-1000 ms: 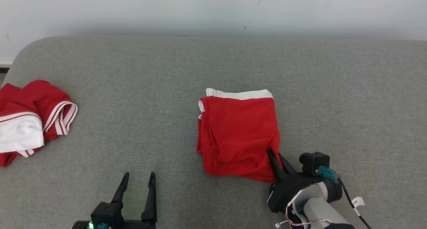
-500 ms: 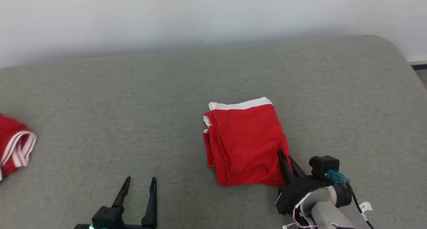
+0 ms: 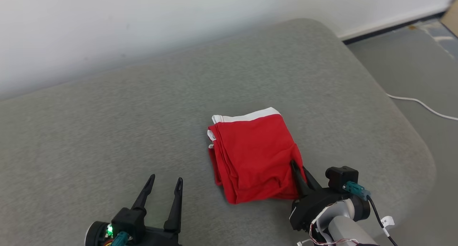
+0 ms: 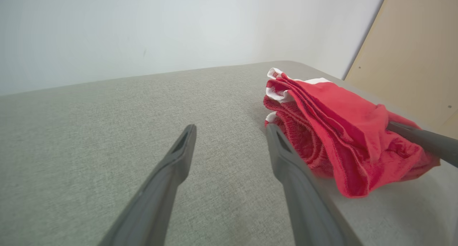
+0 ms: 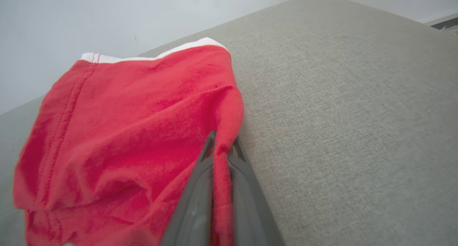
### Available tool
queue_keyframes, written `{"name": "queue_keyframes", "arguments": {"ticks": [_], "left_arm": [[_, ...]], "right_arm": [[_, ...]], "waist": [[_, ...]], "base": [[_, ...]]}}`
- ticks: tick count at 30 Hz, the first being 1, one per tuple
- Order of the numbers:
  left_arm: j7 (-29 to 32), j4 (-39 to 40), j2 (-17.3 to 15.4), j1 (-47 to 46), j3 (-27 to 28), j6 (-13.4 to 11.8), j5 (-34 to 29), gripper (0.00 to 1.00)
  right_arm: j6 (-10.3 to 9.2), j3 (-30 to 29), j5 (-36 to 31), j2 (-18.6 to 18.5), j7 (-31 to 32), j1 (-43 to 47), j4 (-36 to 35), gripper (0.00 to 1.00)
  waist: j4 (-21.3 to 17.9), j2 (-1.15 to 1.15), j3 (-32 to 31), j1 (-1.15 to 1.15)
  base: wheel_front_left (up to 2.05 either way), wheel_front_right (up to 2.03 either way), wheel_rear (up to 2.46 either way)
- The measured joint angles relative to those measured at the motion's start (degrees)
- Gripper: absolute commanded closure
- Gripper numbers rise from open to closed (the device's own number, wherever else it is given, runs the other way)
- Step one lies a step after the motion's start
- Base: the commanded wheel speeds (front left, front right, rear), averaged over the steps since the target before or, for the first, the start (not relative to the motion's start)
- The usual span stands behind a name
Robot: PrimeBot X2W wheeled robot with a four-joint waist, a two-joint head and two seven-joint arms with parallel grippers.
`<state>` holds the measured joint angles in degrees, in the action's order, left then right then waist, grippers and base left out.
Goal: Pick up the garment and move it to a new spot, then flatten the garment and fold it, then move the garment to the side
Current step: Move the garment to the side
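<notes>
The garment (image 3: pixel 252 154) is red with a white band, folded into a thick rectangle on the grey cushion (image 3: pixel 107 124). My right gripper (image 3: pixel 297 167) is shut on the fold at its near right corner; the right wrist view shows red cloth of the garment (image 5: pixel 136 131) pinched between the two dark fingers (image 5: pixel 195 199). My left gripper (image 3: pixel 165 179) stands open over bare cushion to the left of the garment, nothing between its fingers. In the left wrist view the garment (image 4: pixel 332 128) lies just right of my right-hand finger (image 4: pixel 286 160), with the other arm's finger (image 4: pixel 425 140) coming in at the far right.
The cushion's rounded right edge (image 3: pixel 404 124) drops to a grey floor (image 3: pixel 411 67) where a white cable (image 3: pixel 422 106) runs. A pale wall (image 3: pixel 143 31) stands behind. A tan panel (image 4: pixel 415 59) shows in the left wrist view.
The head camera has swung to the right: the other red and white cloth at the left has left the picture and the cushion's right end and floor have come in. My right gripper still holds the garment.
</notes>
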<state>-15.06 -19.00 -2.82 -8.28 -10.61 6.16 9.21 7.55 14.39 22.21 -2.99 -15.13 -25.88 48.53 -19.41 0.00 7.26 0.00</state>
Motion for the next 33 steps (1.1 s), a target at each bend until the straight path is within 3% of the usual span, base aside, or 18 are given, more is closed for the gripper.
{"name": "queue_keyframes", "arguments": {"ticks": [7, 14, 24, 33], "left_arm": [[0.0, -0.41, 0.02, -1.11, -0.55, 0.43, -0.59, 0.0], [0.0, -0.89, 0.04, -3.14, -1.86, 0.92, -1.91, 0.0], [0.0, 0.49, -0.65, -6.44, -1.97, 1.22, -4.39, 0.0], [0.0, 1.99, -1.9, -9.53, -3.05, 1.35, -6.05, 0.0]], "right_arm": [[0.0, 0.75, -0.08, 0.0, 0.0, -1.04, -0.62, 1.0], [0.0, 0.51, -4.22, -0.38, 0.0, -4.1, -0.67, 1.0], [0.0, -3.21, -8.73, -4.97, 0.01, -12.69, 1.33, 1.0], [0.0, -17.6, -14.85, -11.09, 0.01, -21.48, 5.57, 1.0]], "waist": [[-6.41, 0.0, 1.45, 0.0], [-8.1, 0.0, 4.86, 0.0], [-3.32, 0.0, 9.83, 0.01], [2.3, 0.01, 14.83, 0.01]], "base": [[0.0, 0.0, 0.0], [0.0, 0.0, 0.0], [0.0, 0.0, 0.0], [0.0, 0.0, 0.0]]}}
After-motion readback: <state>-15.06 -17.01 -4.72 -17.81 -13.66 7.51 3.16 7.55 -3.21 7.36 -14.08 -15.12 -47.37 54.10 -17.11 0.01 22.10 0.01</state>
